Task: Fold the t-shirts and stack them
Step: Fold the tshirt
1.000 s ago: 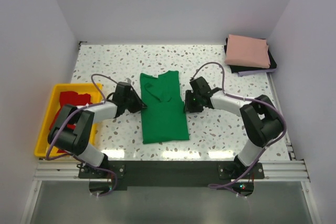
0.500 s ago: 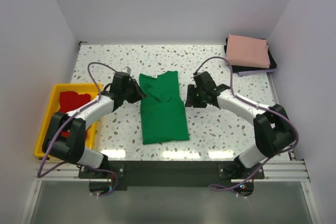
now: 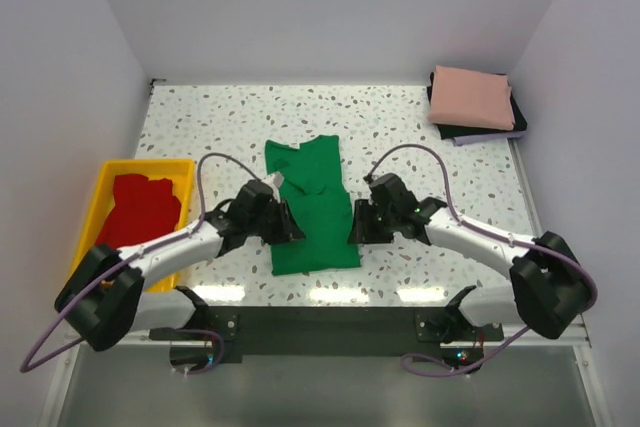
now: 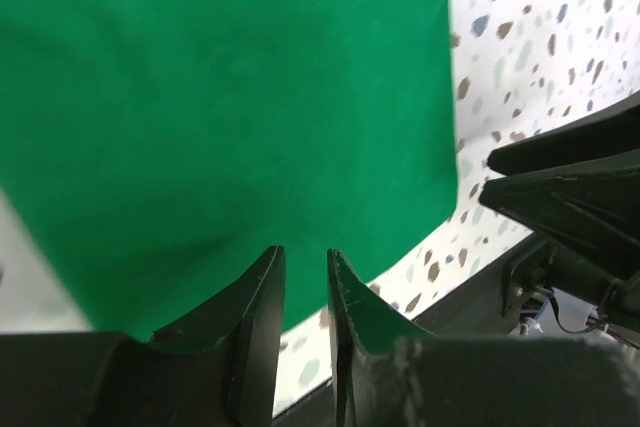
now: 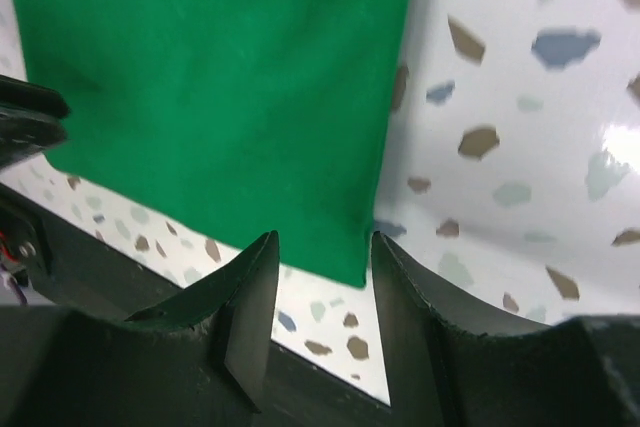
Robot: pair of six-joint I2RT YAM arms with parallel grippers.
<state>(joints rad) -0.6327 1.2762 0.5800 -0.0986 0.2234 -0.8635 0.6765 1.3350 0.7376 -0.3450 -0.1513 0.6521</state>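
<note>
The bright green t-shirt (image 3: 312, 209) lies flat in a long folded strip at the table's middle, collar end far. My left gripper (image 3: 291, 228) is low at its near left edge, fingers a narrow gap apart and empty; the green cloth (image 4: 230, 87) fills the left wrist view. My right gripper (image 3: 352, 228) is open at the near right edge, with the shirt's near corner (image 5: 355, 272) showing between its fingers. The salmon pink t-shirt (image 3: 472, 97) lies folded at the back right. The red t-shirt (image 3: 140, 209) lies crumpled in the tray.
The yellow plastic tray (image 3: 150, 163) stands at the left table edge. The pink shirt rests on dark and lavender folded cloth (image 3: 482, 133). The black front rail (image 3: 320, 322) runs just in front of the shirt's near edge. White walls enclose three sides.
Both arms have drawn back from the shirt's middle sides to its near corners. The left fingers have opened slightly. The shirt lies as before.
</note>
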